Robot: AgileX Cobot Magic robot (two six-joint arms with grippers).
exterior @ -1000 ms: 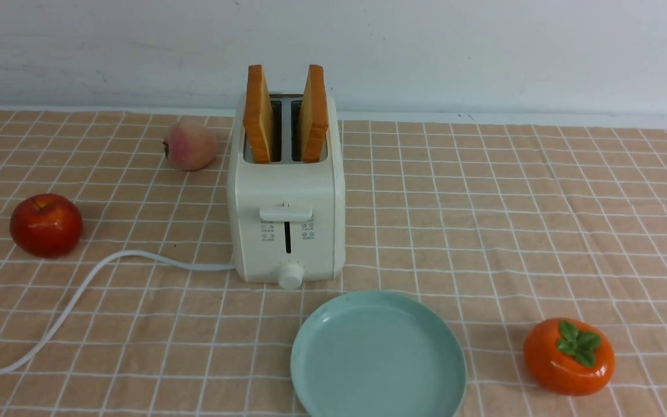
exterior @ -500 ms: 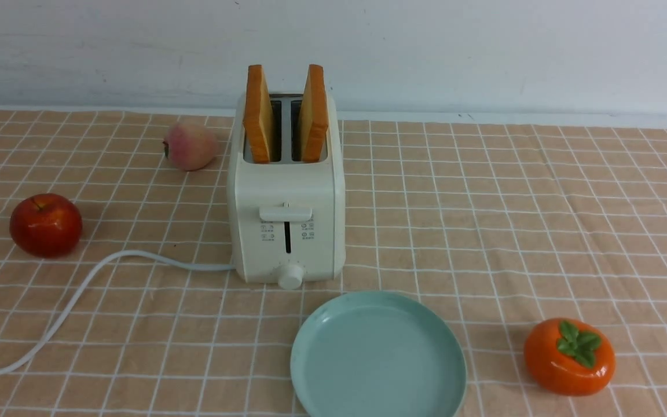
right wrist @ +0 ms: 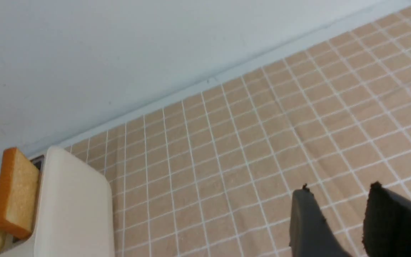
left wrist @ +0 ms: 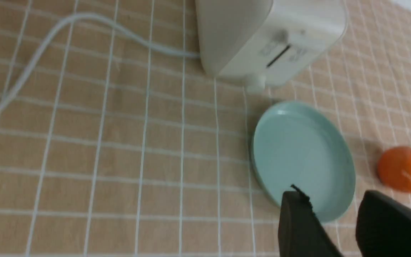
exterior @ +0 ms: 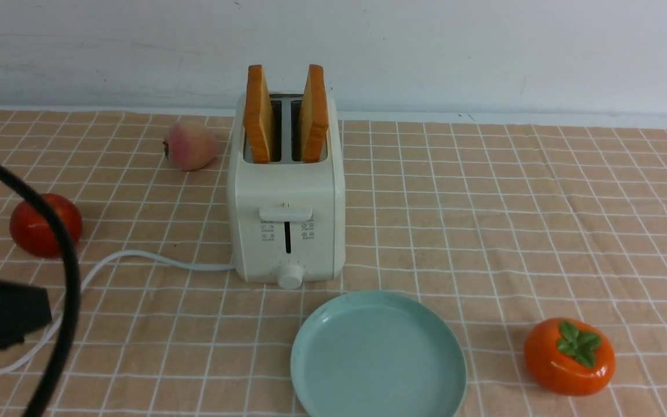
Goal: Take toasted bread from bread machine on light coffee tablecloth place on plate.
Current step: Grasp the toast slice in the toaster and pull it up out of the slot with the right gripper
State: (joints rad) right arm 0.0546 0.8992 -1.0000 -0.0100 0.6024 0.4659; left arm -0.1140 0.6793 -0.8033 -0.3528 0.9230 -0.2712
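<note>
Toast (exterior: 259, 113) stands as 2 slices in the bread machine (exterior: 286, 231), upper centre of the front view, tops exposed. Probably light, stiff, crumbly (pinch gently across a slice's faces). Left gripper (left wrist: 332, 194) and right gripper (right wrist: 339, 189) both gape, holding nothing.

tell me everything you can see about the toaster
The bread machine is a cream-white, plastic-looking box standing upright on the light coffee tablecloth behind the plate. Its front faces the camera: lever raised, small printed icons, round knob at the base. Two slices of toasted bread stand in its slots. A white cord leaves its left side.
</note>
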